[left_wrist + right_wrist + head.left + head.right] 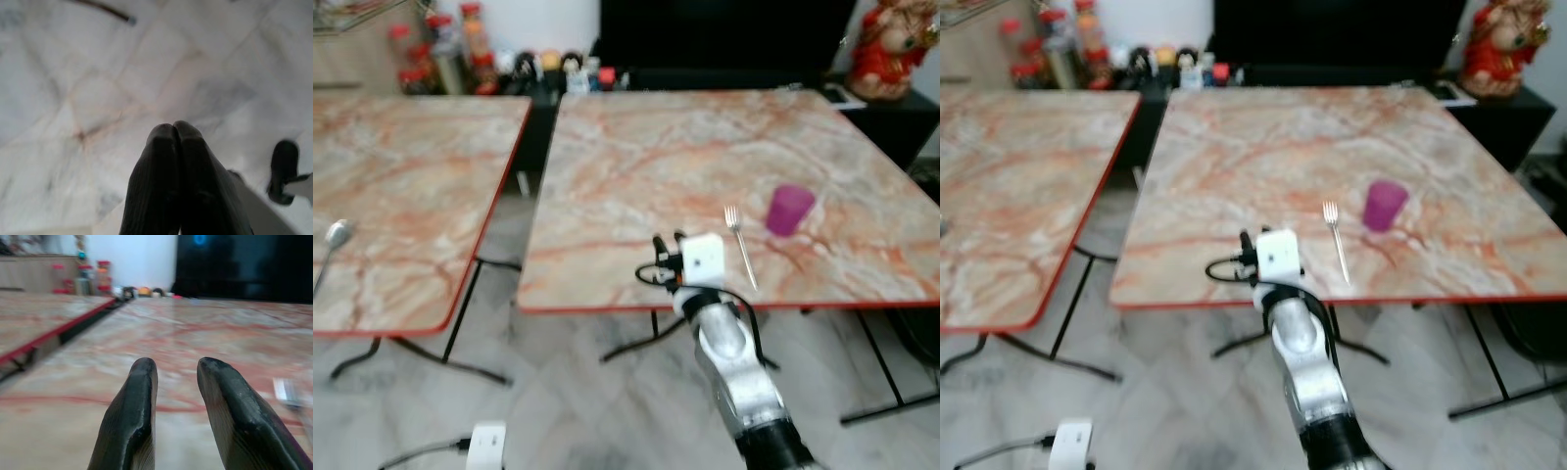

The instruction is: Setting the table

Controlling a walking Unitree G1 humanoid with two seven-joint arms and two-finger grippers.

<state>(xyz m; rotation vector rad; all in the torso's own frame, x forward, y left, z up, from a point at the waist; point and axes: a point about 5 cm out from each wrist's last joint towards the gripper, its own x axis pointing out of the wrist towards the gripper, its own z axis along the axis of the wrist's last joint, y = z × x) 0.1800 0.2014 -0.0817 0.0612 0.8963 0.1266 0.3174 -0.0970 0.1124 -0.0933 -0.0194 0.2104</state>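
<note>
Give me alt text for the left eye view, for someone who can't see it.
The robot's right arm reaches over the near edge of a marble-patterned table, its right pincer left of a fork and a purple cup. A spoon lies on a second table to the left.

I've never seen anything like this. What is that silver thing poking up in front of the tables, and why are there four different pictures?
The silver thing is the right arm of a walking robot; its right gripper is at the near edge of the right table. The two wide pictures come from a pair of cameras on the robot's head, looking forward and down, so they show nearly the same scene. The other two come from cameras on its wrists, each looking along two black fingers.

On the right table lie a fork and, just beside it, a purple cup. A spoon lies on the left table.

The right jaws are open and hold nothing. The left gripper hangs over the floor, jaws shut and empty.
</note>
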